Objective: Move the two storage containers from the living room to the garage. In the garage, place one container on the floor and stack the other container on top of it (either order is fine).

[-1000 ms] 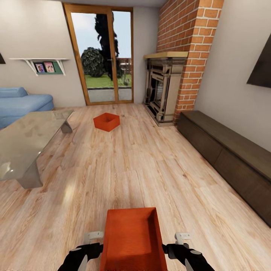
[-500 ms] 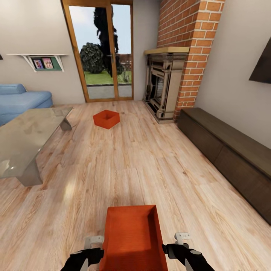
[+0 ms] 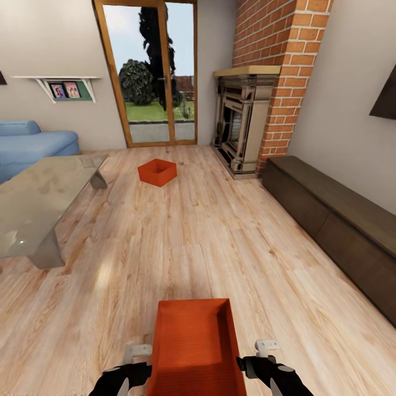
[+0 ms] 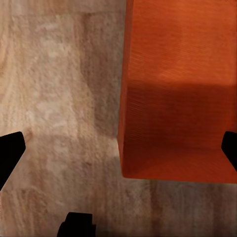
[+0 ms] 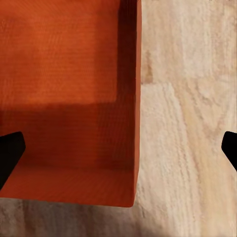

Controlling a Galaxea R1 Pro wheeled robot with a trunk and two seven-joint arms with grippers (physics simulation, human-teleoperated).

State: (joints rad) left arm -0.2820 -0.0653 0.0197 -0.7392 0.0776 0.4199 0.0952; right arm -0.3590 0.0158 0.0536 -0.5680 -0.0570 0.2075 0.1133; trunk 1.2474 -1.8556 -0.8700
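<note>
One orange-red storage container (image 3: 193, 346) lies close in front of me on the wood floor of the living room. My left gripper (image 3: 137, 355) is at its left wall and my right gripper (image 3: 265, 351) at its right wall. In the left wrist view the left gripper (image 4: 121, 148) straddles the container (image 4: 177, 98) wall with its fingers wide apart. The right gripper (image 5: 118, 150) is open across the opposite wall of the container (image 5: 69, 98). Whether the bin is lifted off the floor I cannot tell. The second storage container (image 3: 157, 172) sits far ahead near the glass doors.
A glass coffee table (image 3: 38, 203) stands at the left, with a blue sofa (image 3: 33, 146) behind it. A long dark low cabinet (image 3: 335, 214) runs along the right wall. The brick fireplace (image 3: 245, 126) and glass doors (image 3: 154, 77) are ahead.
The whole picture has shifted slightly, so the camera moved. The near container and both grippers keep almost the same place in the view.
</note>
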